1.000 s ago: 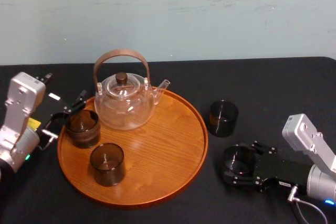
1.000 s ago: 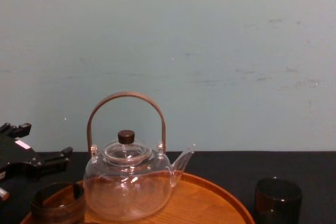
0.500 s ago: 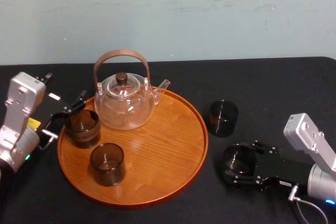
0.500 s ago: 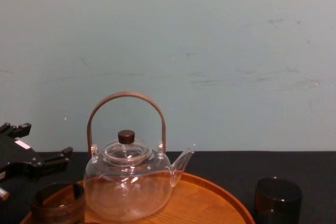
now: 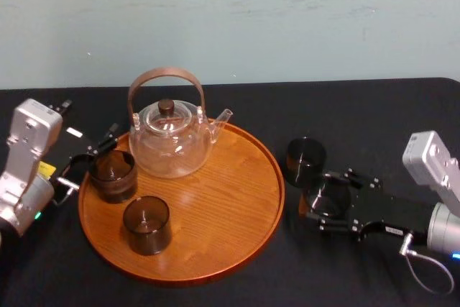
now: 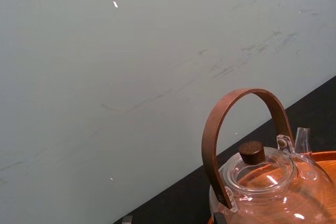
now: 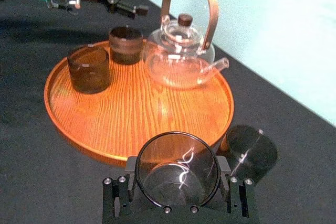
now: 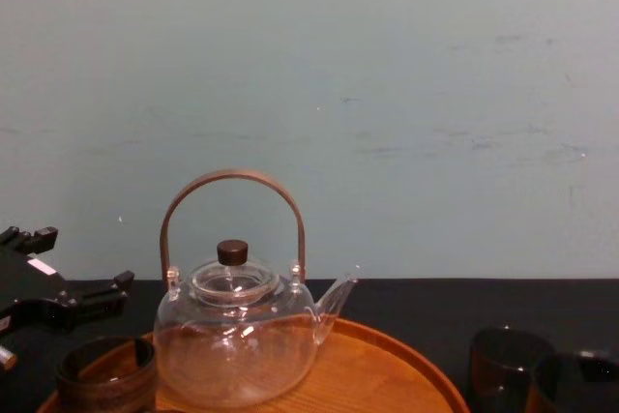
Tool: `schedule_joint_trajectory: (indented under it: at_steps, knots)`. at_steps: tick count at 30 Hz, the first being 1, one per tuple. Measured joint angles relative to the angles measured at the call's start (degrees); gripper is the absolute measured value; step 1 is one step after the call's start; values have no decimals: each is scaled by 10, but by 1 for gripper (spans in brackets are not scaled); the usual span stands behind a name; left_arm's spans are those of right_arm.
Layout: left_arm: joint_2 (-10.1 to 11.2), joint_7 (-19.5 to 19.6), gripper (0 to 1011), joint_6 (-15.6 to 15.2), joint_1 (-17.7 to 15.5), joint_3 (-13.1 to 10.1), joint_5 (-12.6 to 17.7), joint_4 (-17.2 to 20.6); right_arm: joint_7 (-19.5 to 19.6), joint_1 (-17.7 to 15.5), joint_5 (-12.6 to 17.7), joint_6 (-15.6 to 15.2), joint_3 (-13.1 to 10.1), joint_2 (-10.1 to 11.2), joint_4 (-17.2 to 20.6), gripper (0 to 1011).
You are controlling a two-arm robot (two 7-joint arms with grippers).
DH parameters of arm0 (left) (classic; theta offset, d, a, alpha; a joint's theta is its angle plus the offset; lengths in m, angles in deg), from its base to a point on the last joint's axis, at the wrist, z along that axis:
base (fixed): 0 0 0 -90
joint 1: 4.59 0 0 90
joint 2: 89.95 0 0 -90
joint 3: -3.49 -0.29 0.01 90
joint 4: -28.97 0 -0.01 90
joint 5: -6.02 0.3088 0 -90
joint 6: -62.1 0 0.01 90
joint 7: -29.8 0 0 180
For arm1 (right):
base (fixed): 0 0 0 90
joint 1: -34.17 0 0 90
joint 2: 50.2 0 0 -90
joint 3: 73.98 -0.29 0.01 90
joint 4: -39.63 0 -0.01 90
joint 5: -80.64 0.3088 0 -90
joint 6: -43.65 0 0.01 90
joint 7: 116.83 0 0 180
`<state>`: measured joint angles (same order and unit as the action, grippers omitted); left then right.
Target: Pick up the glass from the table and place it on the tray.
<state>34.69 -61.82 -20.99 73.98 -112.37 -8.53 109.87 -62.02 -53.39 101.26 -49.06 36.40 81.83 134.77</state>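
Your right wrist view: right gripper clenched on the glass, your head view: both just beside the tray rim, left gripper spread, parked at tray's left.

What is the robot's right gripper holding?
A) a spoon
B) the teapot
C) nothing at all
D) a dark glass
D: a dark glass sits clamped between the fingers of the right gripper.
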Motion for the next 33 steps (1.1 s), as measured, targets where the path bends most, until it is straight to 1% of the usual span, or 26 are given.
schedule_joint_trajectory:
  at_steps: [3,7,11,13,14,17,25,33]
  knots:
    - [0,0,1001,0,0,0,0,0,-3,10,1,2,5,-2,1,915]
    - [0,0,1001,0,0,0,0,0,-6,27,-1,5,16,-11,1,915]
    - [0,0,1001,0,0,0,0,0,-9,48,-4,6,32,-28,-5,915]
    - [0,0,1001,0,0,0,0,0,-10,63,-5,7,44,-41,-12,915]
    - [0,0,1001,0,0,0,0,0,-10,63,-5,7,44,-41,-12,915]
    - [0,0,1001,0,0,0,0,0,-12,81,-8,7,61,-57,-22,914]
    - [0,0,1001,0,0,0,0,0,-14,108,-11,5,89,-84,-41,915]
    - [0,0,1001,0,0,0,0,0,-25,125,-15,8,115,-97,-57,915]
